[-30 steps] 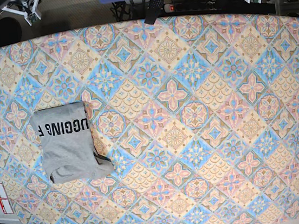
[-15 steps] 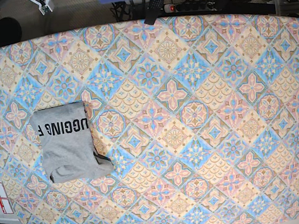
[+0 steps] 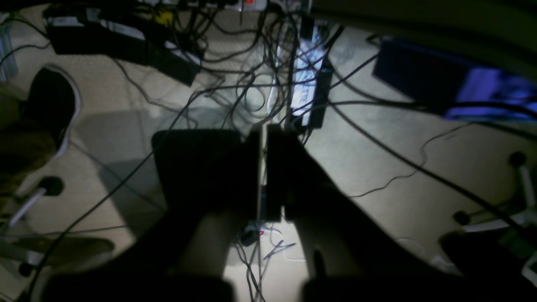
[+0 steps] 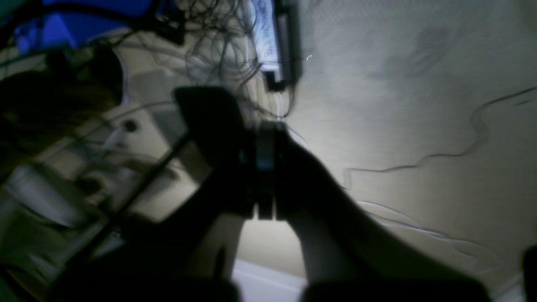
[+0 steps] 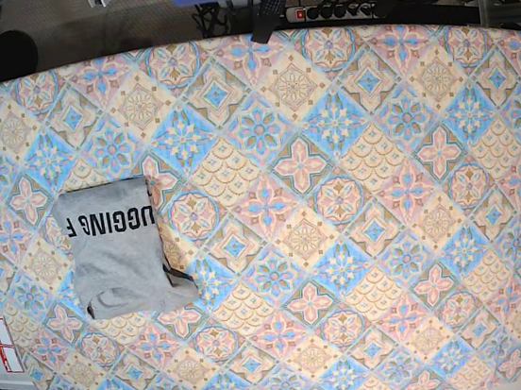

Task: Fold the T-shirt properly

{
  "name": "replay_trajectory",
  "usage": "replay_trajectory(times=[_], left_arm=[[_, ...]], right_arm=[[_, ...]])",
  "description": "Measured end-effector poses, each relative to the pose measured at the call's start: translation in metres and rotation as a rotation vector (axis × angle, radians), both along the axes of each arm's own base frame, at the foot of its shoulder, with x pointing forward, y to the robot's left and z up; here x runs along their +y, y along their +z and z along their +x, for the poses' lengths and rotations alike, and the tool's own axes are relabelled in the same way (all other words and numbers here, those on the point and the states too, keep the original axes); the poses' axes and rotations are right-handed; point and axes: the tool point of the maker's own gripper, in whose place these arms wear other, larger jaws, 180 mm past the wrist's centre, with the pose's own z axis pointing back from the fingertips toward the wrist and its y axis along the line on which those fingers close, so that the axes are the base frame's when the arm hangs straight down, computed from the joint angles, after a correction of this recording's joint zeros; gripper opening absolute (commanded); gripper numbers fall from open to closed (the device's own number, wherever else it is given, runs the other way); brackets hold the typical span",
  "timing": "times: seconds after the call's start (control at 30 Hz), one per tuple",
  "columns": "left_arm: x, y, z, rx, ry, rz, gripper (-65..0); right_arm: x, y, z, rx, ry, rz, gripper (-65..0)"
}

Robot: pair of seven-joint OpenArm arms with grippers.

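1. Grey T-shirt [image 5: 120,247] lies folded into a compact rectangle near the left edge of the surface, dark lettering showing along its top; it rests on the diamond-patterned tablecloth [image 5: 338,204].
2. Left gripper [image 3: 263,167] jaws closed, empty, above cables [image 3: 235,84] on the floor.
3. Right gripper [image 4: 264,167] jaws closed, empty.

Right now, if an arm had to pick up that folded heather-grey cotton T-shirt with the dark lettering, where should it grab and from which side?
Probably the folded heather-grey T-shirt at its straight top edge, beside the lettering, coming straight down from above. It lies flat on the diamond-patterned tablecloth, so only a pinch of layers works; the lower right corner looks bunched and loose.
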Motion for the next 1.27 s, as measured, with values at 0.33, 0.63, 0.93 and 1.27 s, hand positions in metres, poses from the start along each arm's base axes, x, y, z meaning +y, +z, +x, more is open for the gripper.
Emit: replay_trajectory(times=[0.33,0.63,0.93,1.27], left_arm=[[-0.027,-0.022,0.009,-0.025,-0.146,-0.031,-65.0],[-0.053,-0.022,0.019,-0.055,-0.209,-0.076,-65.0],[-0.054,-0.023,0.030,-0.071,-0.206,-0.075,-65.0],[-0.054,-0.024,0.040,-0.084,-0.202,-0.073,-65.0]], right_arm=[[0.030,-0.012,0.023,-0.094,-0.164,0.020,-64.9],[0.072,-0.011,0.038,-0.166,-0.237,0.066,-65.0],[0.131,-0.006,0.053,-0.200,-0.282,0.153,-65.0],[0.129,-0.005,0.096,-0.308,-0.313,0.146,-65.0]])
